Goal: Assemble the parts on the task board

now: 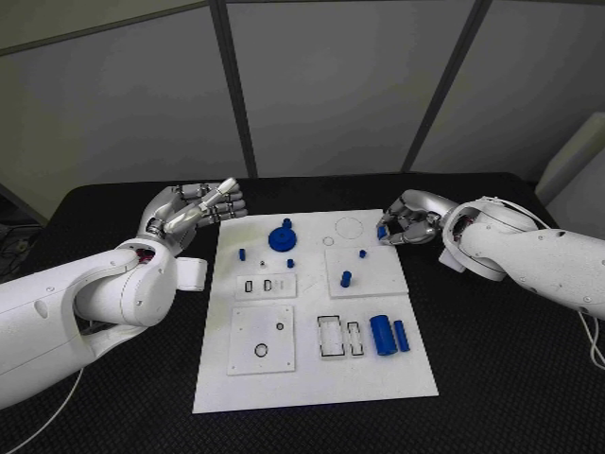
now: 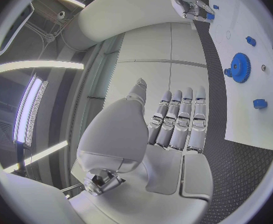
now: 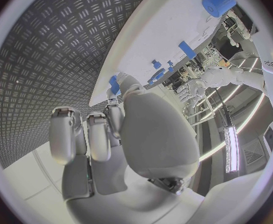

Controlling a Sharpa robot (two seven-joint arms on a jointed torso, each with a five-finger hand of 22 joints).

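Underneath everything, a black table [image 1: 112,397] with a fine tread-like texture is carrying the white task board [image 1: 317,378], which is lying lengthwise in the middle, running away from the robot. Behind the table, pale grey wall panels [image 1: 343,85] split by dark uprights are closing off the room (a white slab [image 1: 589,161] is leaning at the far right).

On the board, a blue gear [image 1: 285,237] is sitting near the far end with small blue pegs [image 1: 244,253] around it, one peg [image 1: 346,279] is standing on a raised square plate at mid-board, and two blue cylinders [image 1: 389,335] are lying side by side nearer the robot's body, just beside an outlined slot.

The left hand [image 1: 194,214] is hovering off the board's far left corner, fingers straight and close together, holding nothing. The right hand [image 1: 409,221] is curling at the board's far right edge, pinching a small blue part [image 1: 382,231] at its fingertips; the right wrist view is showing that blue piece against the board's edge.
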